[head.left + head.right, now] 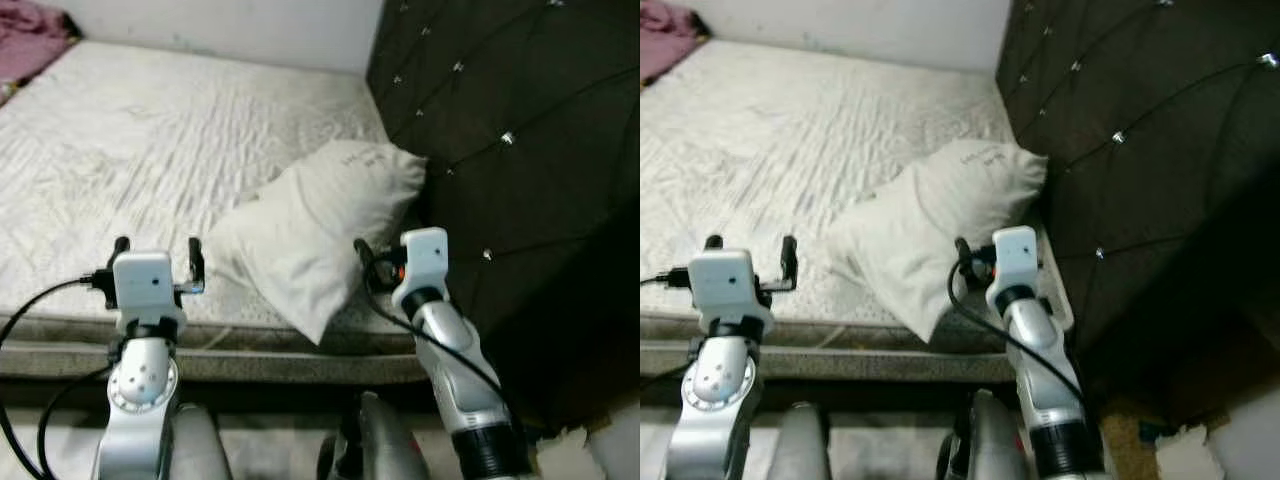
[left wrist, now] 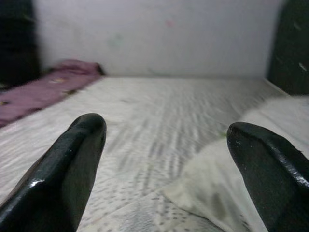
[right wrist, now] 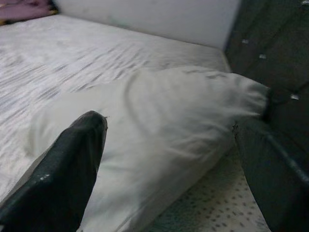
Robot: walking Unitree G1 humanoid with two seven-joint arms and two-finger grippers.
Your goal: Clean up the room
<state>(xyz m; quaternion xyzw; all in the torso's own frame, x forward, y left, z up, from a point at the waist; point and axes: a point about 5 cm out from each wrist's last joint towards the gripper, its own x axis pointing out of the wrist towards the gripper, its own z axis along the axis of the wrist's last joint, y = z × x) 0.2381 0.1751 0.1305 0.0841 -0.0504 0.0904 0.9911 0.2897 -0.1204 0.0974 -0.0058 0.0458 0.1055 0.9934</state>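
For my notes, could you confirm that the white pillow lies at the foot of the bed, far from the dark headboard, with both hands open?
Not quite: the pillow lies right against the headboard, as the left eye view shows. Both hands, left and right, are indeed open.

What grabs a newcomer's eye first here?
The plump white pillow lying askew on the pale patterned mattress, its far corner against the dark tufted studded headboard. Next, the open left gripper and right gripper, raised at the near mattress edge, the right facing the pillow.
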